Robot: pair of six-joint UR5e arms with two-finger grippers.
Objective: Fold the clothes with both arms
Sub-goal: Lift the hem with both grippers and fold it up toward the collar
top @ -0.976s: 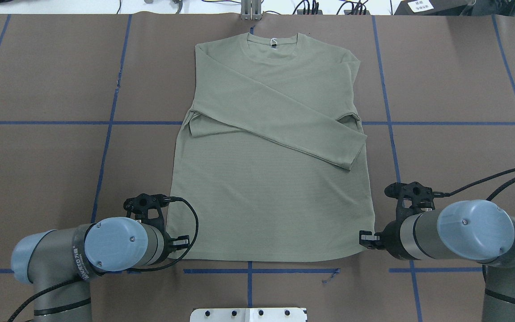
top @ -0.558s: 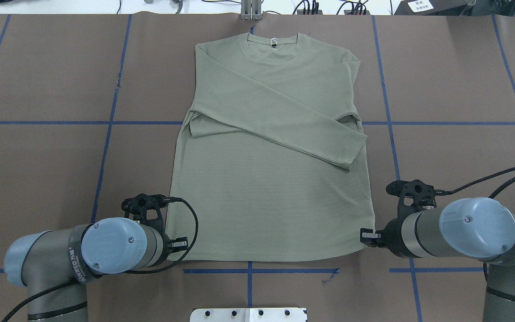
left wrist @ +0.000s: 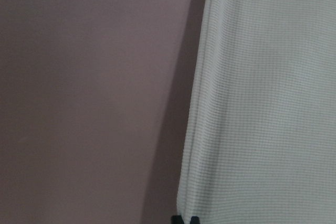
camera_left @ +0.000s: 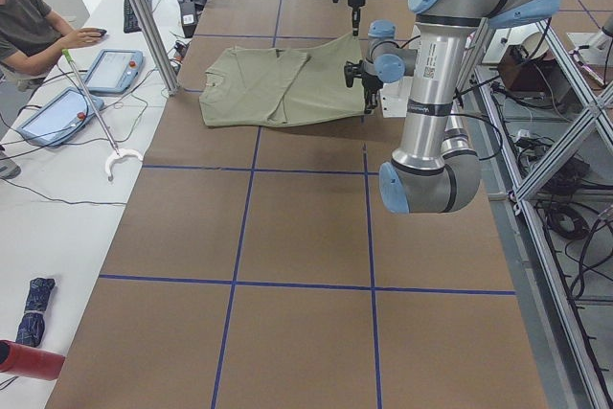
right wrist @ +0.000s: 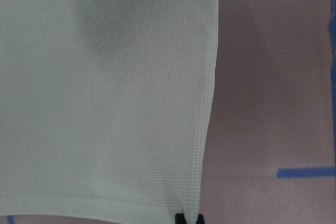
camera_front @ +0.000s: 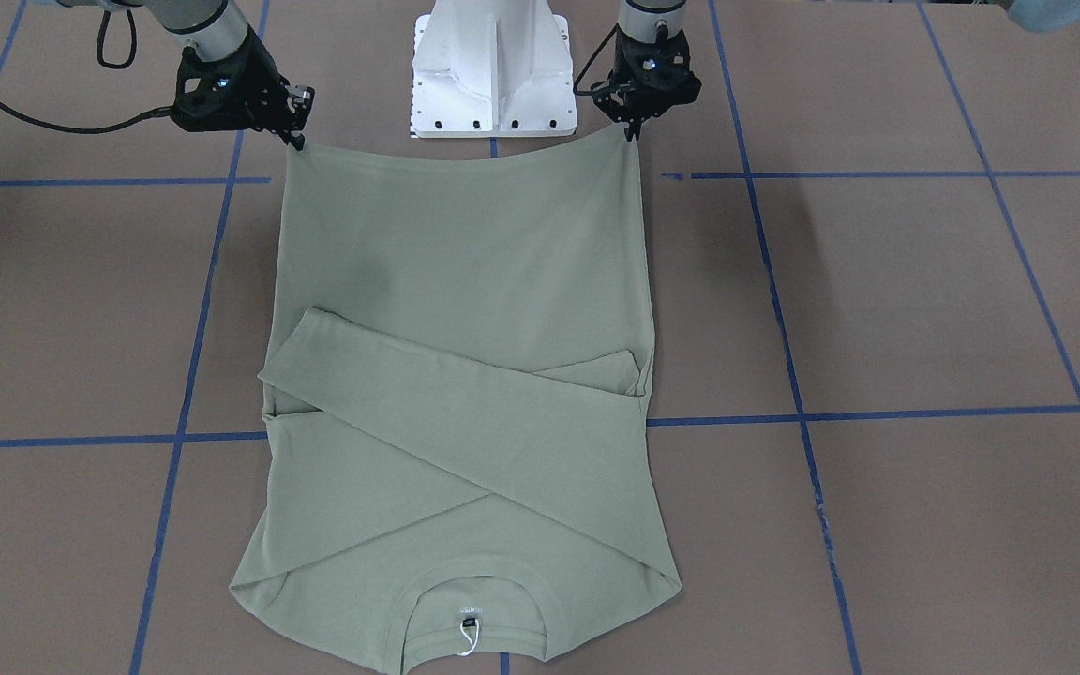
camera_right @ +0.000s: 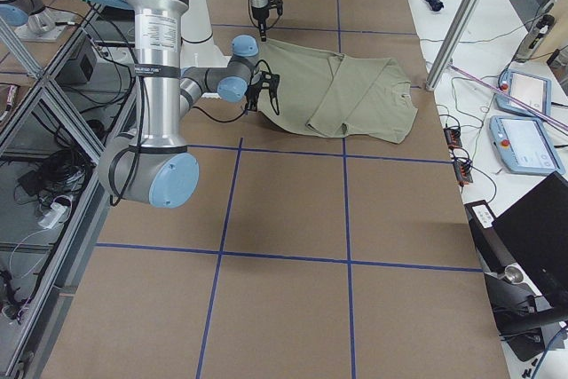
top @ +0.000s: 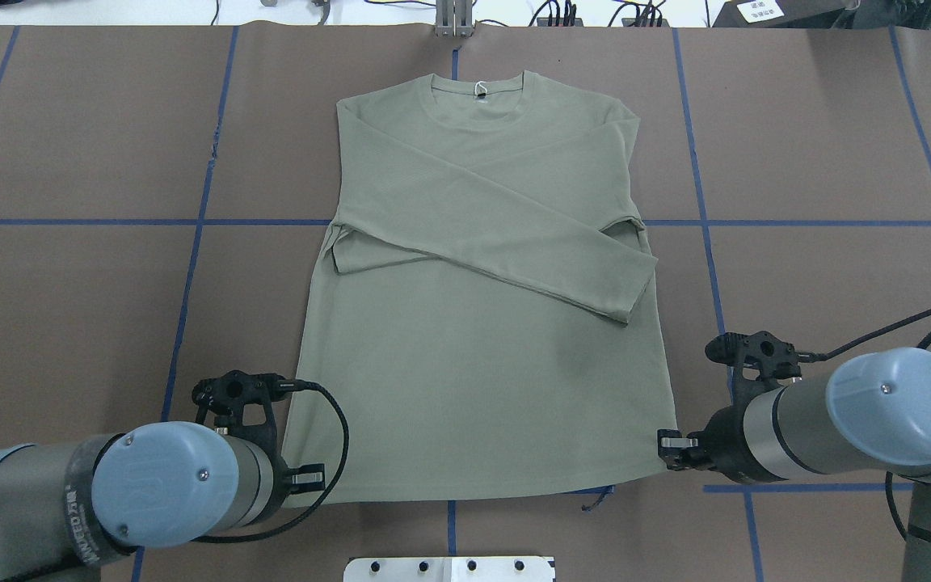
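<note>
The pale sage-green shirt (top: 473, 364) lies front up on the brown table, collar at the far side, both sleeves crossed over its chest, white hang tag (camera_front: 470, 637) at the neck. My left gripper (camera_front: 634, 131) is shut on the hem's left corner; in the left wrist view its fingertips (left wrist: 186, 219) pinch the shirt's edge (left wrist: 262, 103). My right gripper (camera_front: 294, 139) is shut on the hem's right corner, and the right wrist view shows its fingertips (right wrist: 187, 217) on the fabric (right wrist: 105, 103). Both hem corners are raised a little off the table. In the overhead view both grippers show plainly beside the wrists.
The white pedestal base (camera_front: 493, 66) stands just behind the hem, between the arms. Blue tape lines (top: 191, 222) grid the brown table cover. A metal post (top: 453, 16) stands at the far edge beyond the collar. An operator (camera_left: 29, 16) sits with tablets beyond that edge.
Both grippers have drawn back toward the robot with the hem corners, the left one furthest. The whole shirt has slid toward the robot and slightly left.
</note>
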